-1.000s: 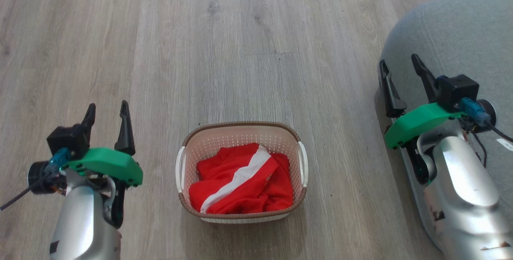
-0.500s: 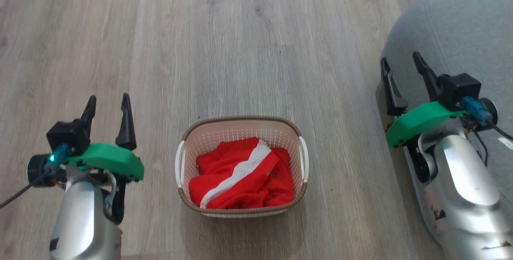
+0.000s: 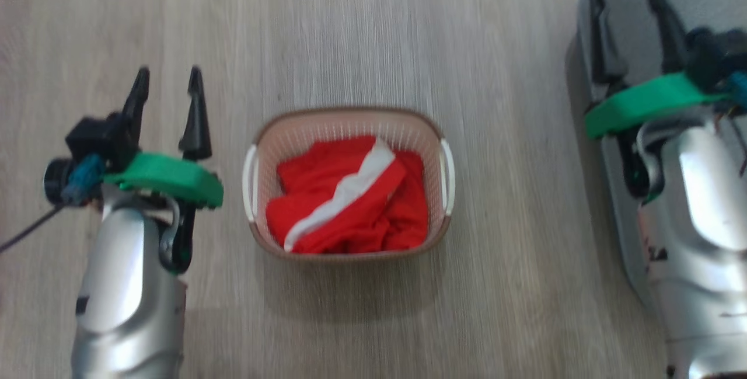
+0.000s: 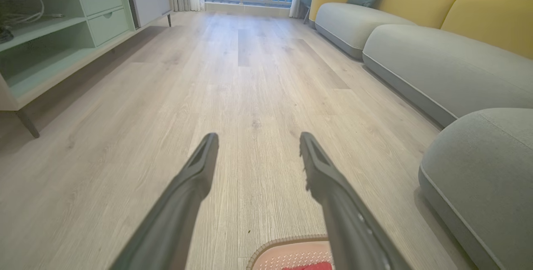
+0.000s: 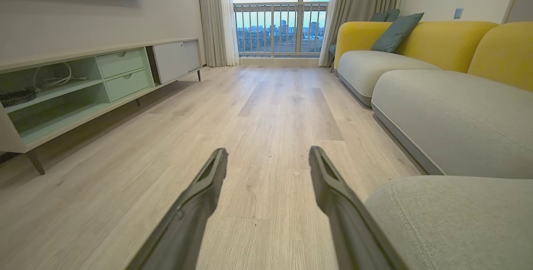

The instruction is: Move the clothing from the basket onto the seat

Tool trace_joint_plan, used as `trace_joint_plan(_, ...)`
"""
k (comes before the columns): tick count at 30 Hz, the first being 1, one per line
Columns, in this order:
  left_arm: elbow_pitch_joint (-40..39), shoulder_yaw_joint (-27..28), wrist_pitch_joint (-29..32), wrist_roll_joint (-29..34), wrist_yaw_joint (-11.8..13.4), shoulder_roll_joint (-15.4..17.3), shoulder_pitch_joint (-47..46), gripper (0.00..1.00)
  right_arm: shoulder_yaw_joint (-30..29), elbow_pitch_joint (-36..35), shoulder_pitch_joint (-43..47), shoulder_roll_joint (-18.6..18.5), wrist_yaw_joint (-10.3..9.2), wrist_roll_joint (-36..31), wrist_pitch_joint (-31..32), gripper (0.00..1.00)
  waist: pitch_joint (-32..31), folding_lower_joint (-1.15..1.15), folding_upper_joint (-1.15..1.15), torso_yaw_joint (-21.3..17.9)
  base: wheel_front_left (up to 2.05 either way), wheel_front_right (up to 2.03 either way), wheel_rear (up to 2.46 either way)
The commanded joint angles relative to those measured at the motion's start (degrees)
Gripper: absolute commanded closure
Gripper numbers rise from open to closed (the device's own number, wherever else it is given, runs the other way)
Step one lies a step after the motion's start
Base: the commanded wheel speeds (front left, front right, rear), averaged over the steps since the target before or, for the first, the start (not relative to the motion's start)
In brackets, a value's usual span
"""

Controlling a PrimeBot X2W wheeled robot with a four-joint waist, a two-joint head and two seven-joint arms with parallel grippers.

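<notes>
The right claw (image 5: 267, 150) gapes over floor (image 5: 270, 107) beside the seat (image 5: 449, 220).

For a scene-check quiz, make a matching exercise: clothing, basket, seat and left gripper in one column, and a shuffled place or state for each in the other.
Column A
1. clothing
2. basket
3. seat
4. left gripper

Column B
a. open and empty, left of the basket
b. standing on the wood floor
c. grey, at the robot's far right
d. bunched up inside the basket

Pairs: 1-d, 2-b, 3-c, 4-a
</notes>
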Motion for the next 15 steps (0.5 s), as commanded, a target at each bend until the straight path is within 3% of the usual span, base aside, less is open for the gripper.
trace_joint_plan(1,-2.23,1.13,-0.55,-0.36,0.33,0.9,-2.26,0.0,0.68,-2.31,-2.1,0.81,-0.01,-0.6,-0.54,0.0,4.82,-0.01,0.0,-0.06,0.0,0.0,0.0)
trace_joint_plan(15,-0.84,-5.86,-0.55,-3.17,1.2,0.9,-11.07,0.0,-0.5,-9.86,-11.71,0.37,-0.01,-2.0,-0.54,0.0,23.86,-0.01,0.0,-1.65,0.0,0.0,0.0)
